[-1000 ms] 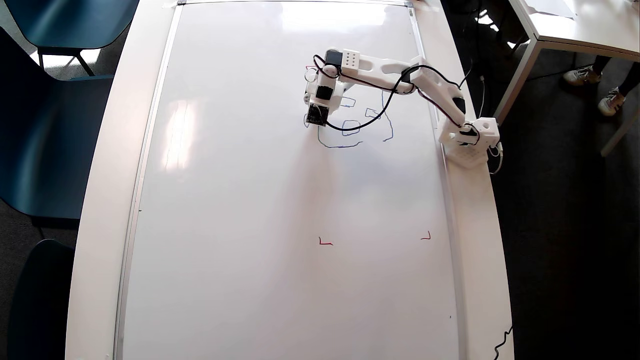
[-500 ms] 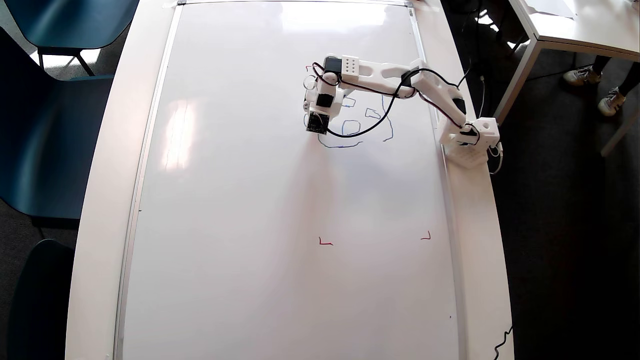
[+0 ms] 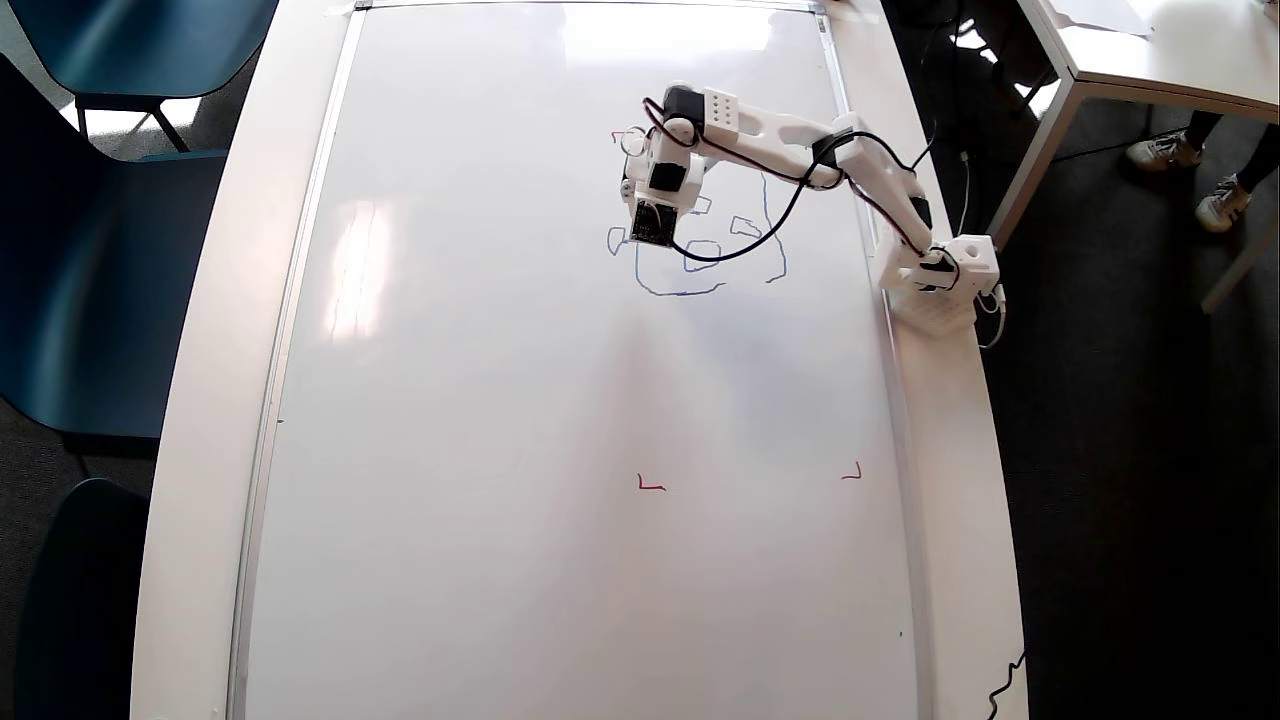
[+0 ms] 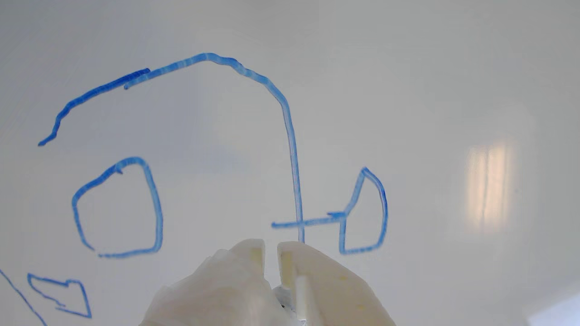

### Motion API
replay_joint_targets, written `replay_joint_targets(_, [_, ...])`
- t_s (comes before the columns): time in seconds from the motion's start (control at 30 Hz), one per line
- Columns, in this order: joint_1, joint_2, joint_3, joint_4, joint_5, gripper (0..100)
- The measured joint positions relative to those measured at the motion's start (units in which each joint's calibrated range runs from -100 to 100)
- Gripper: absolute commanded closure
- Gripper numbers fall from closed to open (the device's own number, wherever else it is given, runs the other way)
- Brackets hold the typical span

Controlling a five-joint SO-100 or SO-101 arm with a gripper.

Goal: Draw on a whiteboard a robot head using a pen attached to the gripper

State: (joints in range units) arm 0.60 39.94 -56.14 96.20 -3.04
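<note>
The end effector (image 4: 271, 253) is nearly clenched; no pen is visible. The robot head (image 4: 290, 149) outline could be overshot — lines doubled.

Bright daylight — glare patches on whiteboard (image 3: 500, 400).

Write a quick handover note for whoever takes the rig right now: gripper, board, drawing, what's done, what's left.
Gripper: fingers nearly together, a narrow gap showing; pen not clearly visible, so grip state is uncertain.
Whiteboard: flat on the table, arm reaching over its upper right in the overhead view.
Robot head: blue outline partly drawn, inner boxes and a side ear done.
Left: the outline has gaps to close; the gripper sits at the outline's vertical side line next to the ear.
</note>
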Motion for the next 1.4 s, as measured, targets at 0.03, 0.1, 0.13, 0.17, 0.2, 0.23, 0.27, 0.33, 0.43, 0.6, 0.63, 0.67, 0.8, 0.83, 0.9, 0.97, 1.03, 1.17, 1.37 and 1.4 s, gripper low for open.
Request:
replay_joint_targets(0.03, [0.0,-1.5,0.1,0.3,0.0,99])
replay_joint_targets(0.1, [0.0,-6.7,0.4,1.4,0.2,99])
replay_joint_targets(0.13, [0.0,-8.1,0.4,1.7,0.4,99])
replay_joint_targets(0.17, [0.0,-9.9,1.6,2.3,0.9,99])
replay_joint_targets(0.2, [-0.1,-12.2,3.3,2.5,1.4,99])
replay_joint_targets(0.23, [-0.3,-17.3,6.6,2.5,2.5,99])
replay_joint_targets(0.27, [-0.5,-19.3,7.3,2.5,2.8,99])
replay_joint_targets(0.33, [-0.8,-25.0,12.3,2.5,4.6,99])
replay_joint_targets(0.43, [-0.8,-37.5,22.4,2.5,6.4,99])
replay_joint_targets(0.6, [-3.0,-55.6,30.4,2.5,6.8,99])
replay_joint_targets(0.63, [-3.3,-58.0,31.7,2.5,6.8,99])
replay_joint_targets(0.67, [-3.3,-60.5,33.0,2.5,6.8,99])
replay_joint_targets(0.8, [-4.9,-70.7,40.1,2.5,6.8,99])
replay_joint_targets(0.83, [-5.2,-73.2,42.4,2.5,6.8,99])
replay_joint_targets(0.9, [-5.6,-79.6,47.1,2.5,6.8,99])
replay_joint_targets(0.97, [-6.6,-83.7,51.1,2.5,6.8,99])
replay_joint_targets(1.03, [-7.7,-92.9,56.9,2.5,6.8,99])
replay_joint_targets(1.17, [-8.1,-104.5,67.7,2.4,6.8,99])
replay_joint_targets(1.37, [-8.1,-119.9,85.3,-11.8,7.1,99])
replay_joint_targets(1.4, [-8.0,-121.5,87.3,-13.8,7.1,99])
